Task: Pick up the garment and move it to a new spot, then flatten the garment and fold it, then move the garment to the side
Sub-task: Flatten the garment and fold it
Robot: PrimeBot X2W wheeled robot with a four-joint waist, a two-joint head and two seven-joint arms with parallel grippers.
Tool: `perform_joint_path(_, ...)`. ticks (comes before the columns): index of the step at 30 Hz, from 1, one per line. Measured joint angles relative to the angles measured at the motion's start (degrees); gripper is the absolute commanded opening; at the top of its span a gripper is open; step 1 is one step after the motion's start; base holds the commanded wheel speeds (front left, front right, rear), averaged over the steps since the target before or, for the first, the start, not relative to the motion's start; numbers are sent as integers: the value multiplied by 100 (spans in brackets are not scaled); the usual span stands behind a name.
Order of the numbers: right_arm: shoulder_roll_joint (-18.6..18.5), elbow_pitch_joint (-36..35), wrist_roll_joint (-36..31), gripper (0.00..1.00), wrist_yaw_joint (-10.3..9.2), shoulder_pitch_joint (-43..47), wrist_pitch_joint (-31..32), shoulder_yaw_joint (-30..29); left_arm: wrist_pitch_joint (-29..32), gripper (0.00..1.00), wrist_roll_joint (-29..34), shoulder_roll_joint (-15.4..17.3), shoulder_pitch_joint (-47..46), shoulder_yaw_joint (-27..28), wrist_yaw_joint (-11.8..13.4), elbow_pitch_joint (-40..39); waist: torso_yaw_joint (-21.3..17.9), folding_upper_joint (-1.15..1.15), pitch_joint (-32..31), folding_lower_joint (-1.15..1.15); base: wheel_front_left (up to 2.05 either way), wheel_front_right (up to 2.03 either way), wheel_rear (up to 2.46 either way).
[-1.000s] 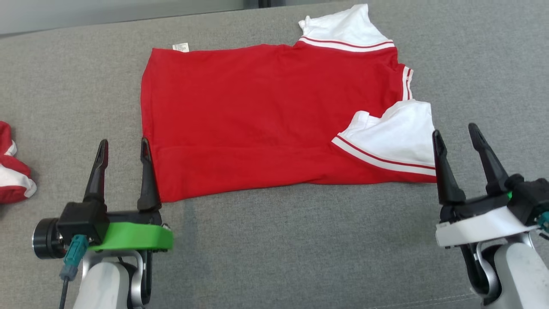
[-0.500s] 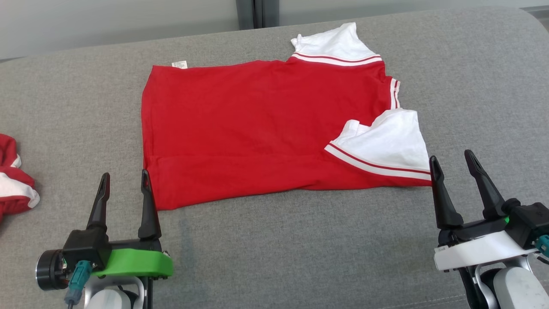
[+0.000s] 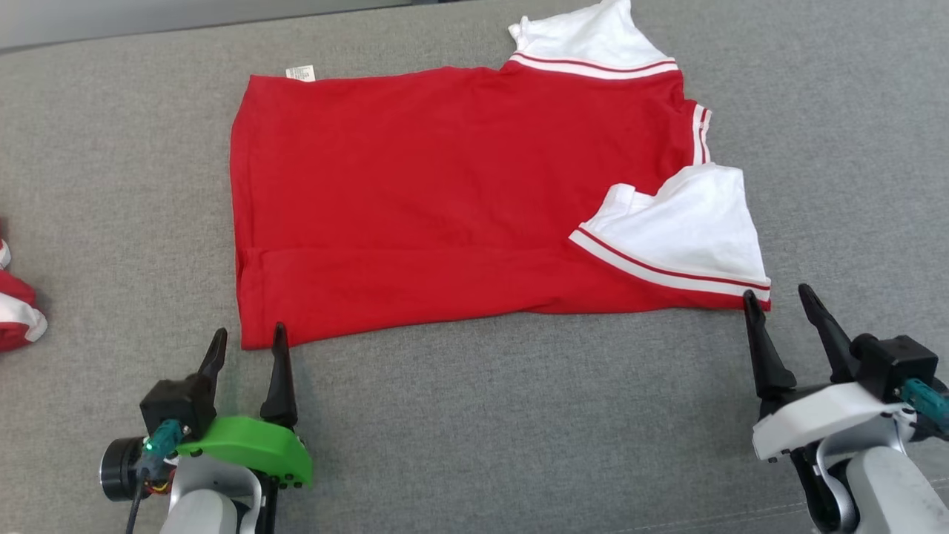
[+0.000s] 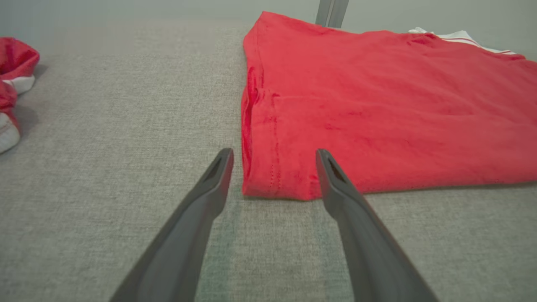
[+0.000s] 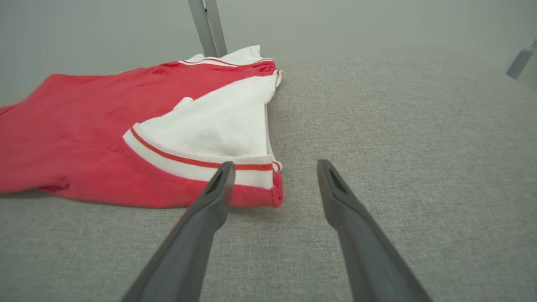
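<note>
Dark-fingered left pincer (image 3: 250, 330) at 7 o'clock of the head view, jaws spread wide, gripping nothing. In its wrist view, near-left corner of the red garment (image 3: 430, 200) between the two fingers; contact cannot be told. Likewise spread and empty, right pincer (image 3: 777, 291) at 4 o'clock, left tip at the near-right corner, just below the white sleeve (image 3: 682, 230). Spread flat on the grey bench (image 3: 519, 415), centre toward 12 o'clock. Second white sleeve (image 3: 586, 37) at 1 o'clock, small label (image 3: 300, 73) at 11. Crumpled red-and-white bundle (image 3: 15, 311) at 9 o'clock, well apart.
</note>
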Motion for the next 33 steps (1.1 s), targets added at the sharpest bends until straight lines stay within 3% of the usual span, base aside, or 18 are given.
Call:
perform_joint_path(8, -151, 995, 445, 100, 0, -750, -111, 569, 331, 100, -509, -87, -593, 43, -372, 783, 91, 0, 275, 0, 0, 0, 0)
perform_joint_path(9, -189, 1073, 497, 51, 0, -840, -127, 644, 401, 100, -563, -92, -655, 33, -443, 873, 111, 0, 296, 0, 0, 0, 0)
perform_joint_path(10, -214, 1112, 542, 38, 0, -898, -135, 687, 447, 81, -625, -96, -703, 25, -492, 910, 126, 0, 310, 0, 0, 0, 0)
perform_joint_path(11, -247, 1154, 594, 0, 0, -959, -151, 740, 456, 26, -657, -99, -761, 15, -524, 961, 145, 0, 326, 0, 0, 0, 0)
perform_joint_path(12, -277, 1172, 655, 0, 0, -990, -164, 773, 465, 0, -690, -104, -805, 11, -570, 1005, 161, 0, 334, 0, 0, 0, 0)
perform_joint_path(17, -382, 1115, 890, 0, 2, -993, -182, 918, 359, 0, -734, -79, -865, -9, -649, 1068, 177, 0, 305, 0, 0, 0, 0)
perform_joint_path(23, -561, 719, 1151, 0, 3, -587, -172, 979, 292, 0, -673, 78, -422, -3, -549, 737, 169, 0, 112, 0, 0, 0, 0)
perform_joint_path(29, -662, 74, 1272, 0, 5, 222, 80, 832, 773, 0, -704, 258, 318, -12, -372, 0, 202, 0, -160, 0, 0, 0, 0)
perform_joint_path(30, -589, -313, 1299, 0, 4, 810, 303, 690, 1194, 0, -823, 337, 816, -20, -281, -475, 236, 0, -323, 0, 0, 0, 0)
perform_joint_path(32, -520, -400, 1307, 0, 4, 1012, 374, 631, 1328, 0, -843, 339, 992, -52, -235, -619, 249, 0, -385, 0, 0, 0, 0)
perform_joint_path(33, -489, -436, 1304, 40, 4, 1065, 374, 625, 1447, 18, -844, 352, 1056, -101, -235, -636, 254, 0, -412, 0, 0, 0, 0)
